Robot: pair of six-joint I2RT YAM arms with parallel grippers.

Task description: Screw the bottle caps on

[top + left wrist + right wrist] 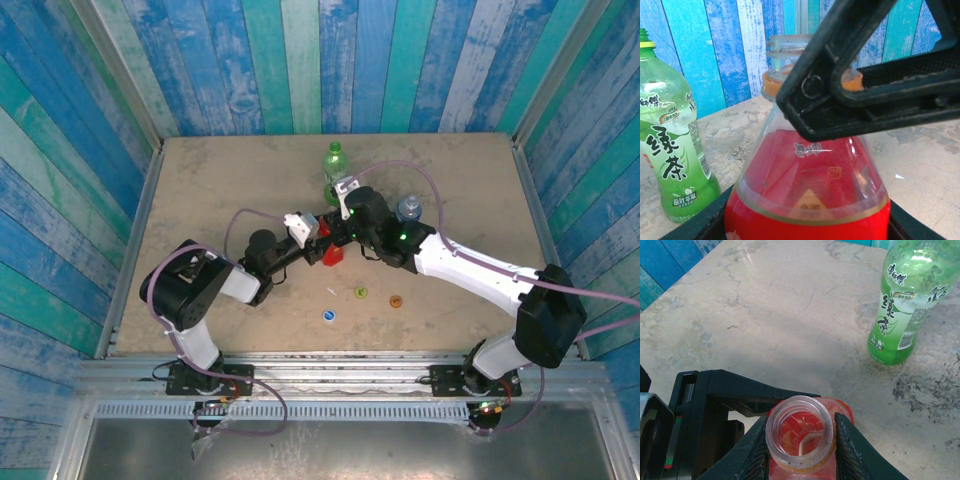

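The red bottle (333, 255) stands uncapped near the table's middle. My right gripper (800, 440) is shut on its open neck (800, 432), one finger on each side. My left gripper (807, 230) is shut on the bottle's red body (805, 185), its fingers (705, 225) at both lower sides. The right gripper's finger (840, 110) crosses the neck in the left wrist view. Three caps lie loose on the table in front: blue (328, 316), yellow-green (361, 293) and orange (395, 301). The green bottle (334, 165) stands behind, and the clear bottle (408, 208) to the right.
The green bottle (670, 150) stands close beside the red one, to its left in the left wrist view and at the upper right (902, 305) in the right wrist view. Blue and green plank walls (300, 60) enclose the tabletop (220, 190).
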